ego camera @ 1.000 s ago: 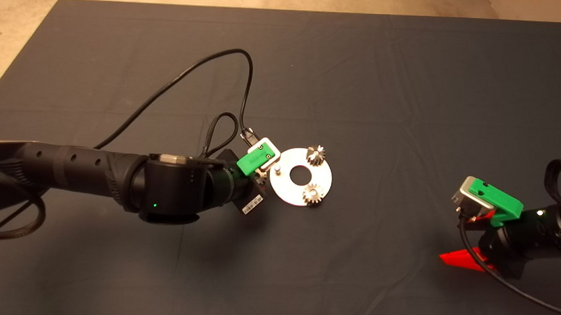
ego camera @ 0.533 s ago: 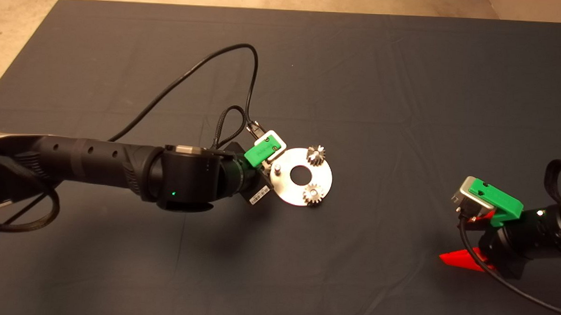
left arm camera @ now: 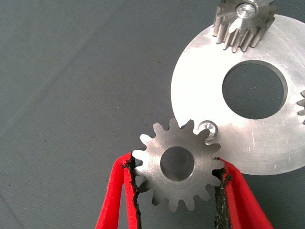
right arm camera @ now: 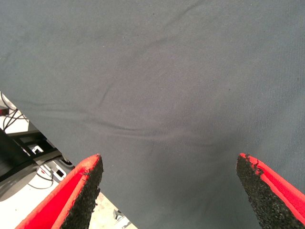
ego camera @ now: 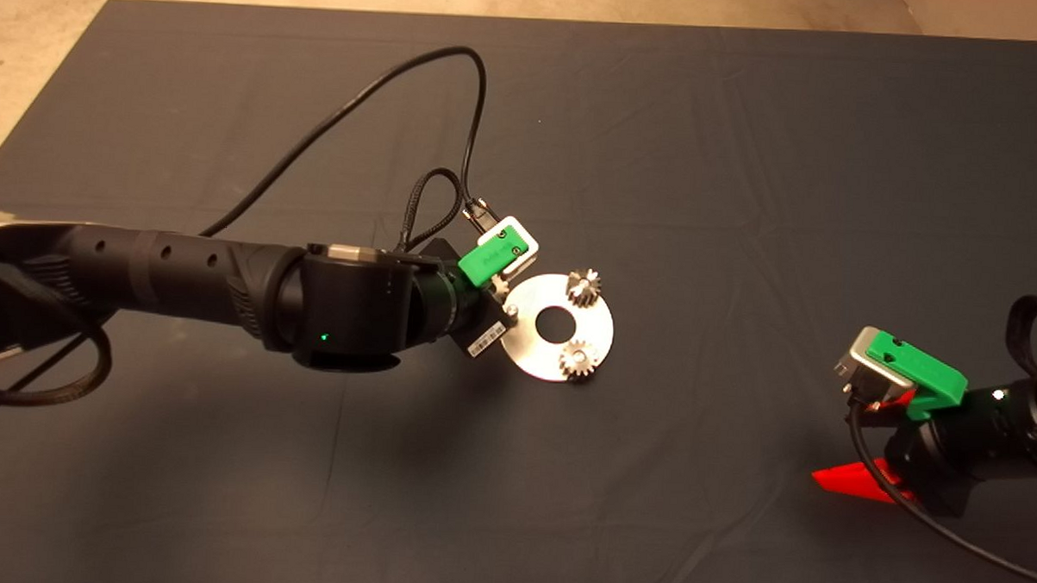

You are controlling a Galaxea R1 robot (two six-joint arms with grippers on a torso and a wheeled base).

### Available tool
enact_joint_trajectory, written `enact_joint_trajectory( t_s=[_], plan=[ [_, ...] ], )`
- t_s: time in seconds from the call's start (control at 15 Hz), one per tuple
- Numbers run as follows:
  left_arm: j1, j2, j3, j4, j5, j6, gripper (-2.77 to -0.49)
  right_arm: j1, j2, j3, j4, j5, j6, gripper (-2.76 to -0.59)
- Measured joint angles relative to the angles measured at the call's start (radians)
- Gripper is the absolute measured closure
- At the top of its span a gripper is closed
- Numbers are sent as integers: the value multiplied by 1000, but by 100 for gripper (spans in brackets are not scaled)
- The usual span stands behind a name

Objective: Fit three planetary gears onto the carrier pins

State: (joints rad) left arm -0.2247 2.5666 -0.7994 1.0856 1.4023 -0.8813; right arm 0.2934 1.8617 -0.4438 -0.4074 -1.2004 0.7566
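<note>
A shiny silver disc (ego camera: 529, 348) with a large centre hole lies mid-mat. Two planetary gears (ego camera: 584, 287) (ego camera: 579, 359) sit on two of its carrier pins. The third pin (ego camera: 512, 309) at the disc's left rim is bare and also shows in the left wrist view (left arm camera: 208, 128). My left gripper (ego camera: 499, 293) (left arm camera: 176, 166) is shut on the third gear (left arm camera: 177, 143), held flat above the mat, its teeth overlapping the disc's (left arm camera: 205, 90) rim just beside the bare pin. My right gripper (ego camera: 876, 438) (right arm camera: 169, 164) is parked open and empty at the lower right.
Black cables (ego camera: 464, 108) loop from the left wrist over the mat behind the disc. The dark mat (ego camera: 747, 161) stretches around the disc. In the right wrist view the mat's edge and floor clutter (right arm camera: 28, 143) show.
My left gripper has carried the gear a little right and toward the mat's far side, bringing it closer to the bare pin. The right arm has not moved.
</note>
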Motion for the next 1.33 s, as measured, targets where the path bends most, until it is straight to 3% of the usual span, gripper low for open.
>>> enact_joint_trajectory(
  t_s=[0.67,1.33],
  plan=[
    [0,42,-18,1,-1,-9,-62,0,0,2,0,1,0,-207],
    [5,54,-19,1,-12,-9,-61,0,0,2,0,0,0,-207]
  ],
)
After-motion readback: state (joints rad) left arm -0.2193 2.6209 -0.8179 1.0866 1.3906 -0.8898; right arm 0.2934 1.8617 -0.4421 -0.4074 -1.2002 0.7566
